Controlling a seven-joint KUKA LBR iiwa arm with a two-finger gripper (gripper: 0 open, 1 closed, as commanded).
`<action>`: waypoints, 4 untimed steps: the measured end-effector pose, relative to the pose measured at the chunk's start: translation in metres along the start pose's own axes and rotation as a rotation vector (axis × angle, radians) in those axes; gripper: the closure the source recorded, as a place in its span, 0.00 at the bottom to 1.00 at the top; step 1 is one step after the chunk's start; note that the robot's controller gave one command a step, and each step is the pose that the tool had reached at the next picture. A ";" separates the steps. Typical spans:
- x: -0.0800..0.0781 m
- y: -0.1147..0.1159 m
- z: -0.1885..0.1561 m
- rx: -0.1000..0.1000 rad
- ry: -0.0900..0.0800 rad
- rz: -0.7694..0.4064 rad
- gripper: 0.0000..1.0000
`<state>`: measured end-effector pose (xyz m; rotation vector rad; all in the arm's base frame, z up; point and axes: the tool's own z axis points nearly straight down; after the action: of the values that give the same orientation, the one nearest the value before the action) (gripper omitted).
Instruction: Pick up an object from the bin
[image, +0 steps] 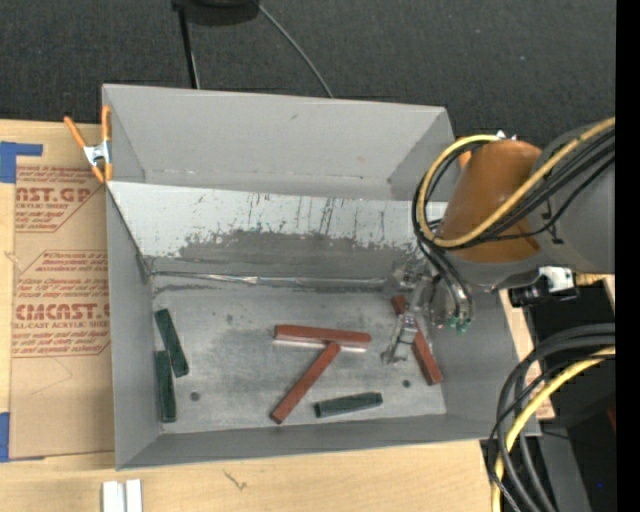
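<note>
Red-brown stick lies by bin R wall, gripper low over it. Prob. approach/grasp step; can't tell if gripper's released or clenched. Next: secure stick, lift clear of wall.

This looks like a robotics lab — a scuffed grey metal bin sits on a pale wooden desk beside dark carpet, and a robot arm with an orange wrist cover and looped yellow-and-black cables reaches in.

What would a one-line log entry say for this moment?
gripper: low at right side of bin | nearest: red-brown stick beside it | held: cannot tell
</note>
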<state>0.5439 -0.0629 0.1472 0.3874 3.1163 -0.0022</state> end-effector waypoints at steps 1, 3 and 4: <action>0.006 0.054 0.045 -0.002 -0.003 -0.291 0.00; 0.017 0.094 0.077 -0.003 0.001 -0.226 1.00; 0.018 0.094 0.075 -0.002 0.003 -0.226 1.00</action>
<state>0.5497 0.0321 0.0721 0.0339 3.1426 0.0014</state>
